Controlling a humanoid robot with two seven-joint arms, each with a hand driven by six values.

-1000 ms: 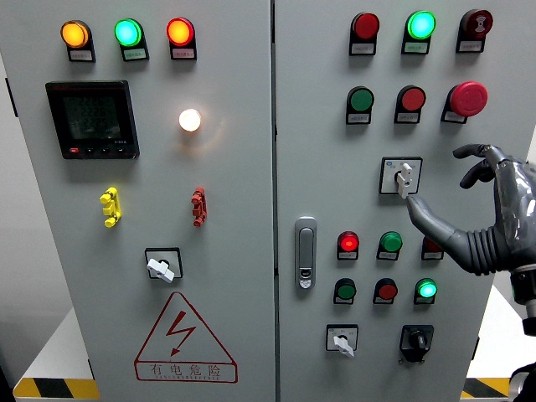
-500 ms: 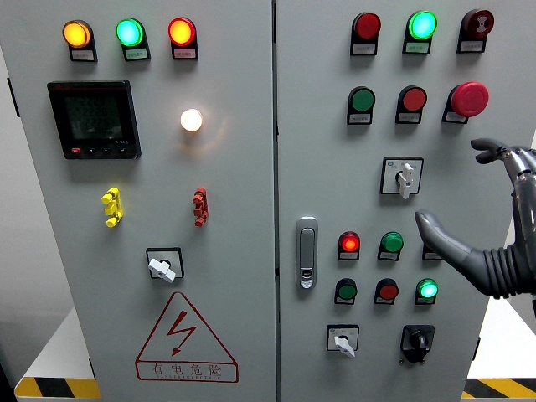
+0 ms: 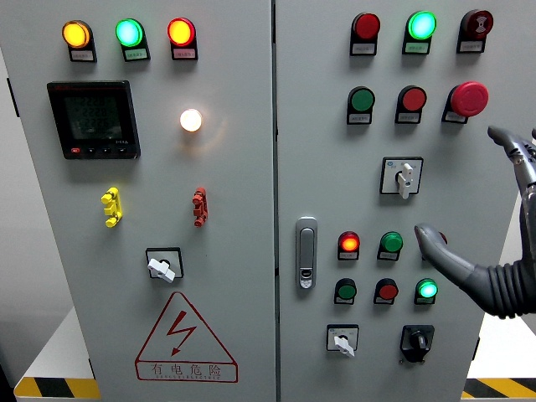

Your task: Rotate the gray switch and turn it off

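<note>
Since a second ago our right hand (image 3: 502,234) has drawn back rightward off the gray switch (image 3: 403,177); a red mushroom button (image 3: 469,98) sits above, lit green lamp (image 3: 427,290) below; nothing blocks the switch, its pale handle pointing down in a square plate; our hand hangs well right, fingers spread, empty.

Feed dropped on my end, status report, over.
Right hand open, clear of panel, holding nothing. Left hand not in view. Gray switch handle pointing straight down. Nothing blocking it.
</note>
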